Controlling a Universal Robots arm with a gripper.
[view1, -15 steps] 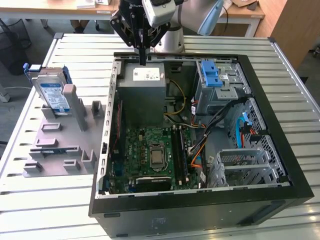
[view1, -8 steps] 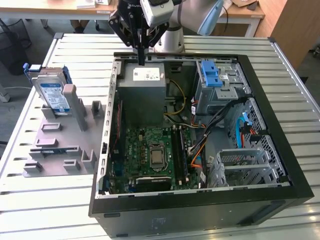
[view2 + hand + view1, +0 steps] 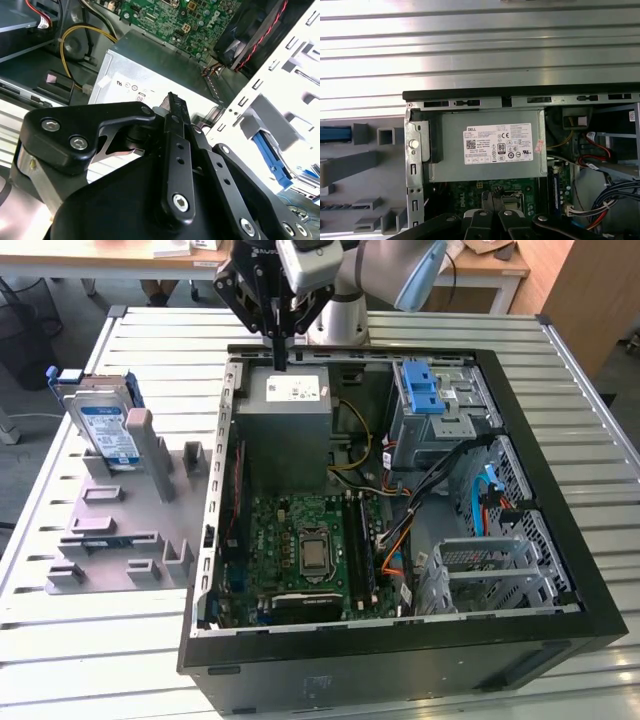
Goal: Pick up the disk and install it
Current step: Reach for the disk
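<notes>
Bench first: it's a slatted metal table [image 3: 600, 440], with a wooden desk [image 3: 110, 262] behind it at 11 o'clock in the exterior view and a wooden cabinet [image 3: 585, 290] at about 1 o'clock. An open computer case [image 3: 400, 642] lies on its side mid-table. Just beside it at 9 o'clock is a grey fixture plate [image 3: 110, 535] with slots and blocks.

The disk [image 3: 108, 430] sits at the far end of that plate, at 10 o'clock from the case and well apart from the arm. It's standing on edge in a slot, leaning a bit. Its white-and-blue label faces my exterior camera and the blue carrier shows around its edges. As I read it, the long axis runs roughly 11 to 5 o'clock in the exterior view. Nothing is touching it.

The gripper [image 3: 281, 352] hangs at 12 o'clock over the far edge of the case, right above the grey power supply [image 3: 285, 410]. I can't say if the tips touch it. In both wrist views the fingers [image 3: 175, 140] look pressed together with no gap and nothing between them. The tips [image 3: 493, 194] point down at the power supply's sticker side, with the green motherboard [image 3: 300, 550] just past it.
</notes>
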